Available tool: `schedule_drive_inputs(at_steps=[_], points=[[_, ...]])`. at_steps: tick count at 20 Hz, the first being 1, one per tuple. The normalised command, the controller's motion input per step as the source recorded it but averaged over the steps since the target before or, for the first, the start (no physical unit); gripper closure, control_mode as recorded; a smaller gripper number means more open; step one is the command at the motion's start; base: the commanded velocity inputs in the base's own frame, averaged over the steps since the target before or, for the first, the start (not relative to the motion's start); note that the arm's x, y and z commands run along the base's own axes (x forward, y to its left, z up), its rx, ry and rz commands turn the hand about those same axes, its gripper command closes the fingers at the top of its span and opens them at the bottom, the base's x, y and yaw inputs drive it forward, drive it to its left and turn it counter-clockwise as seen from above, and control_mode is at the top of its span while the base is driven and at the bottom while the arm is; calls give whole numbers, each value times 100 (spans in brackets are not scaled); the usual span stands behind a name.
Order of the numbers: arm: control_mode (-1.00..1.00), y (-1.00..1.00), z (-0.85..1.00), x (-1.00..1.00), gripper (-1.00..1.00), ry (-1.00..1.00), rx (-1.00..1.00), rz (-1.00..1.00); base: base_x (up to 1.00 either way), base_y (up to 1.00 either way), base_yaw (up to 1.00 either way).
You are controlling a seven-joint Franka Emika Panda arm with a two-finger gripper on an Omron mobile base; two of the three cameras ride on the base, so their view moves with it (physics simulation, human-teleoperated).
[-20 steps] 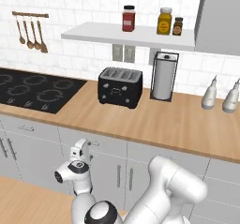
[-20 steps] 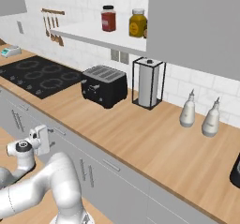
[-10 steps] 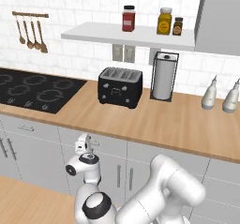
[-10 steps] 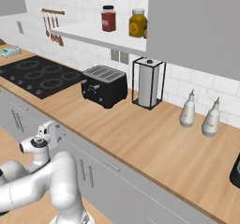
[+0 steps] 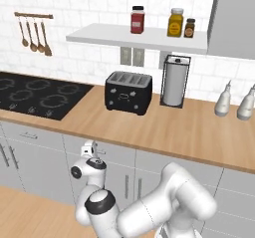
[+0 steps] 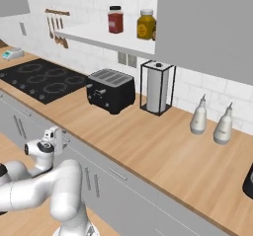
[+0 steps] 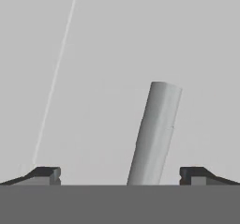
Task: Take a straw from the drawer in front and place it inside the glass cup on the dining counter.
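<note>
The drawer [image 5: 115, 154] is shut, a flat light-grey front just under the wooden counter edge. My gripper [image 5: 93, 151] is up against that front, also seen from the other side as the gripper [image 6: 63, 138]. In the hand view the gripper [image 7: 120, 174] is open, and the drawer's slim silver handle [image 7: 154, 134] runs up at a slight tilt between its two dark fingertips [image 7: 47, 173], right of the middle. Behind the handle lies the plain drawer front [image 7: 103, 54]. The straw is hidden. The glass cup and the dining counter are out of view.
On the wooden counter [image 5: 164, 132] stand a black toaster [image 5: 128, 91], a paper towel holder [image 5: 174, 80] and two grey bottles [image 5: 223, 100]. A black cooktop [image 5: 35, 95] lies to the left. Grey cabinet doors with vertical handles [image 5: 130, 186] are below the drawer.
The hand has risen and moved right, closing in on the drawer front. The gripper stays open. Nothing on the counter has moved.
</note>
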Motion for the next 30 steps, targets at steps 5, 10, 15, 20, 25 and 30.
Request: schedule_drive_inputs(at_steps=[5, 10, 15, 20, 25, 30], points=[[-100, 18, -65, 22, -100, 23, -5, 0, 0, 0, 0], [-100, 1, -91, 33, 100, 18, -7, 3, 0, 0, 0], [-100, 0, -100, 31, 100, 24, -13, 3, 0, 0, 0], [-100, 0, -100, 21, 100, 27, -12, 4, 0, 0, 0], [-100, 0, -100, 8, 100, 29, -14, 7, 0, 0, 0], [-100, 9, -100, -76, 100, 29, -17, 18, 0, 0, 0]])
